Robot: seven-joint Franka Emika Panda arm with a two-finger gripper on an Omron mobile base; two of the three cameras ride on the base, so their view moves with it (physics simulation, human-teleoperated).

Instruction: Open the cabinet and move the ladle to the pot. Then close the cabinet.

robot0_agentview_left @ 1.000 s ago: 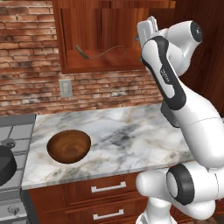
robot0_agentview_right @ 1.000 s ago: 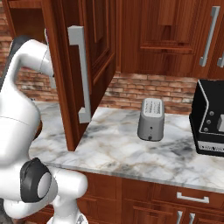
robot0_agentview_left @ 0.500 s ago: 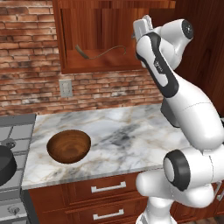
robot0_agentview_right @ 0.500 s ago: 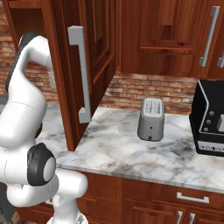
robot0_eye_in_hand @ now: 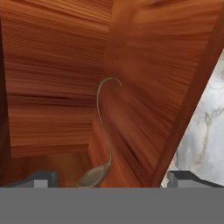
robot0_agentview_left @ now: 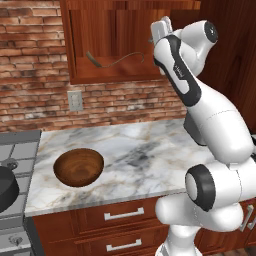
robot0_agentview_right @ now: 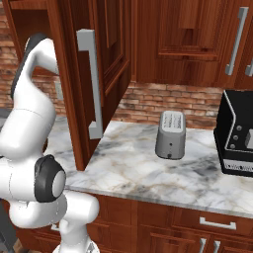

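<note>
Over the last second your arm has swung up and left, bringing the pincer to the open cabinet, its fingers wide apart and empty. So the door is done and the pickup comes next. The ladle lies on the cabinet shelf: thin dull metal, a long curved handle with a hooked tip, and a small bowl. The pot sits dark and round on the stove, left of the smooth wooden bowl on the veined marble tabletop.
</note>
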